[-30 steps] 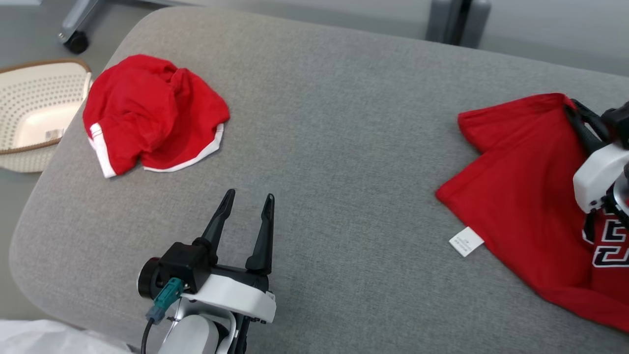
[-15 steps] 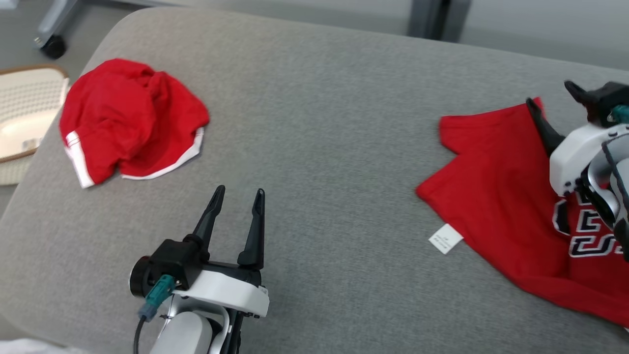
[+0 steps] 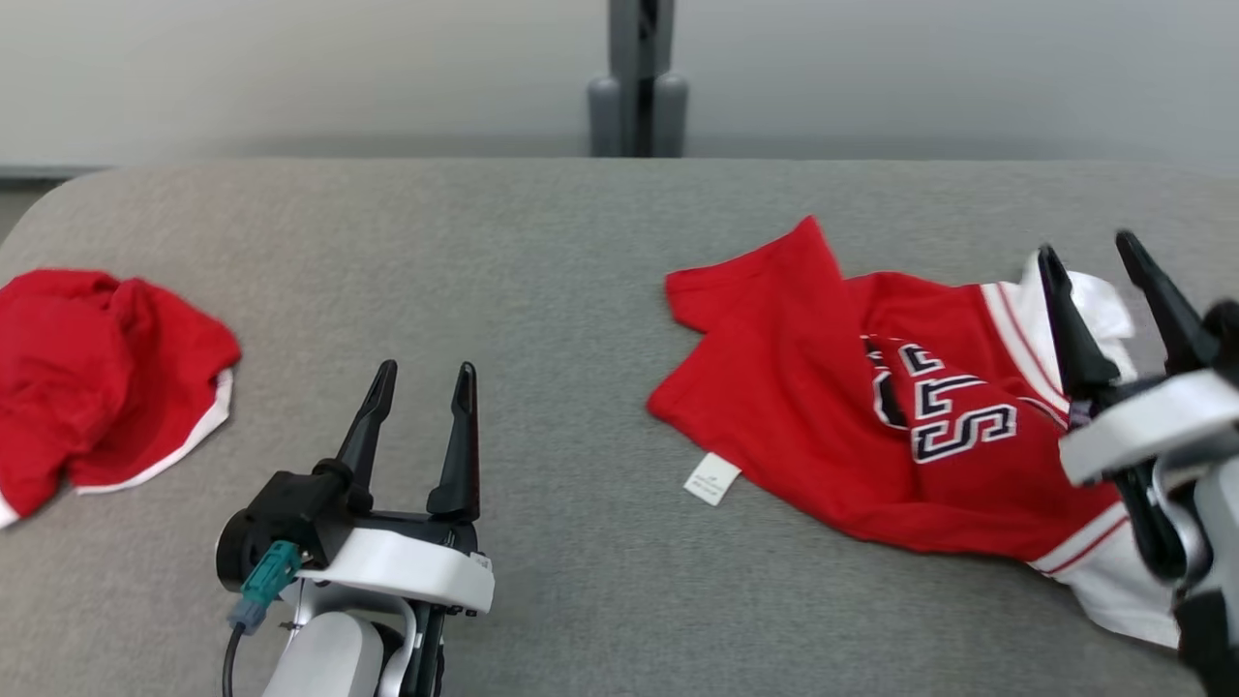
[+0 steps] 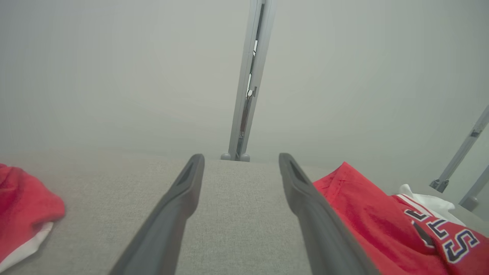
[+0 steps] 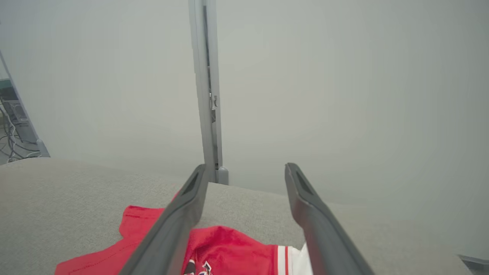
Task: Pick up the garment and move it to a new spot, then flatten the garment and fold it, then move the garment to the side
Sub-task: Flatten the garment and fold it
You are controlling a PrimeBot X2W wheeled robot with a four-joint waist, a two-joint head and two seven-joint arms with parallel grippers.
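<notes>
The garment (image 3: 823, 387) is a red jersey with dark lettering and white trim, lying rumpled on the right half of the grey padded surface (image 3: 542, 290), a white label (image 3: 711, 478) at its near edge. My right gripper (image 3: 1086, 247) stands open over the garment's white right end, holding nothing. In the right wrist view the right gripper (image 5: 246, 166) has its fingers spread above the garment (image 5: 229, 244). My left gripper (image 3: 427, 373) is open and empty over bare surface, left of the garment. In the left wrist view the left gripper (image 4: 240, 156) has the garment (image 4: 363, 214) to its right.
A second red garment (image 3: 87, 378) with white trim lies crumpled at the far left, also the second red garment (image 4: 23, 214) in the left wrist view. A grey post (image 3: 637, 77) stands behind the surface's far edge. Bare grey padding lies between the two garments.
My right gripper went from shut on the jersey's edge to open, letting it go, and drew back. The head camera swung right, so everything shifted left. The left gripper rose and shifted a little, staying open.
</notes>
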